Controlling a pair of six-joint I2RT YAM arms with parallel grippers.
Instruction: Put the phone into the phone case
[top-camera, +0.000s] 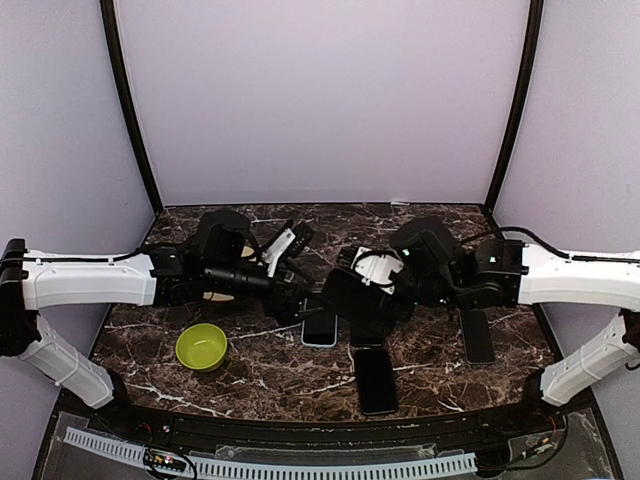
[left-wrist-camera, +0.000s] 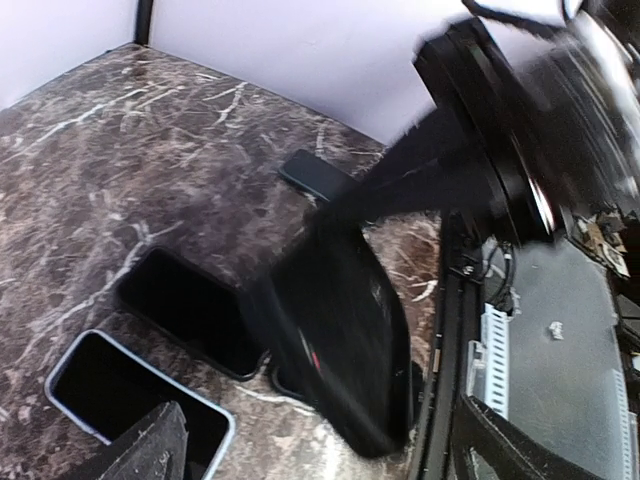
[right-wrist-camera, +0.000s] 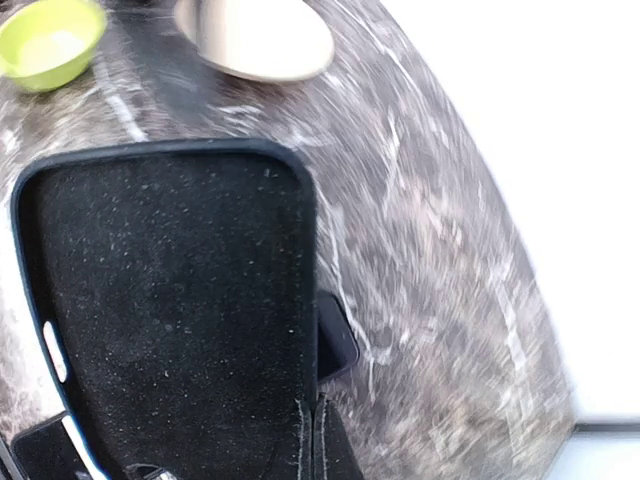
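My right gripper (top-camera: 383, 297) is shut on the edge of a black phone case (top-camera: 350, 298) and holds it tilted above the table centre. In the right wrist view the case's felt-lined inside (right-wrist-camera: 170, 300) fills much of the left half of the frame, with the closed fingers (right-wrist-camera: 320, 445) pinching its rim. A phone with a light blue edge (top-camera: 320, 328) lies flat just below the case; it also shows in the left wrist view (left-wrist-camera: 130, 410). My left gripper (top-camera: 298, 285) is open and empty just left of the case (left-wrist-camera: 340, 340), with its fingers (left-wrist-camera: 150, 445) above the blue-edged phone.
A black phone (top-camera: 376, 380) lies near the front edge, and another (top-camera: 478, 335) lies under the right arm. A green bowl (top-camera: 202, 346) sits at the front left. A pale plate (right-wrist-camera: 255, 30) lies beneath the left arm. The walls are lilac.
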